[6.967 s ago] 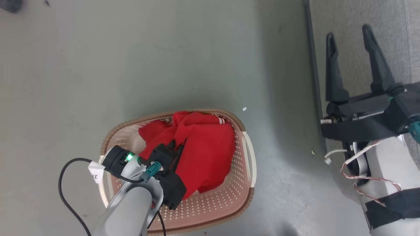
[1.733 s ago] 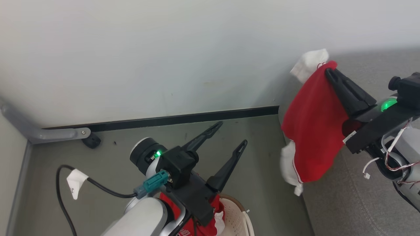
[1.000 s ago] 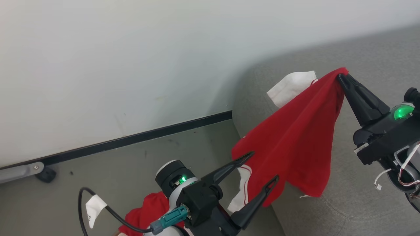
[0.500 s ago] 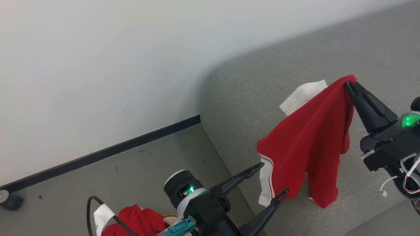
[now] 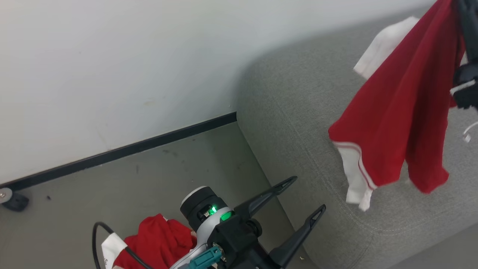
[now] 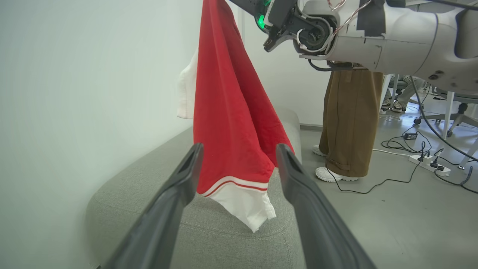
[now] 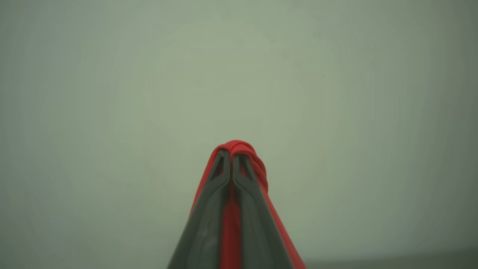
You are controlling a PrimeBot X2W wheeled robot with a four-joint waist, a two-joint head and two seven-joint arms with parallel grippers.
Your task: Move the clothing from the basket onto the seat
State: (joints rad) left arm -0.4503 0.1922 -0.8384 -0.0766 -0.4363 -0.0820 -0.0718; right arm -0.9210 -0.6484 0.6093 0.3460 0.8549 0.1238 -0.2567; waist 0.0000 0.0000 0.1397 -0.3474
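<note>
A red garment with white trim (image 5: 399, 123) hangs from my right gripper (image 7: 231, 153), whose jaws are shut on a bunched fold of it. It dangles over the grey seat (image 5: 298, 112), its white hem low over the cushion; I cannot tell whether it touches. In the left wrist view the same garment (image 6: 231, 112) hangs over the seat (image 6: 149, 194) straight ahead of my left gripper (image 6: 239, 147). My left gripper (image 5: 309, 194) stands open and empty by the seat's near corner. More red clothing (image 5: 157, 239) lies below my left arm. The basket is almost out of view.
A white wall with a black baseboard (image 5: 123, 149) runs behind the seat. A caster wheel (image 5: 13, 200) sits at the far left of the floor. A person in brown trousers (image 6: 351, 119) stands beyond the seat, near cables and a power strip (image 6: 422, 158).
My right arm has lifted the red garment higher and further over the seat, toward the upper right of the head view. The left gripper has opened and moved up.
</note>
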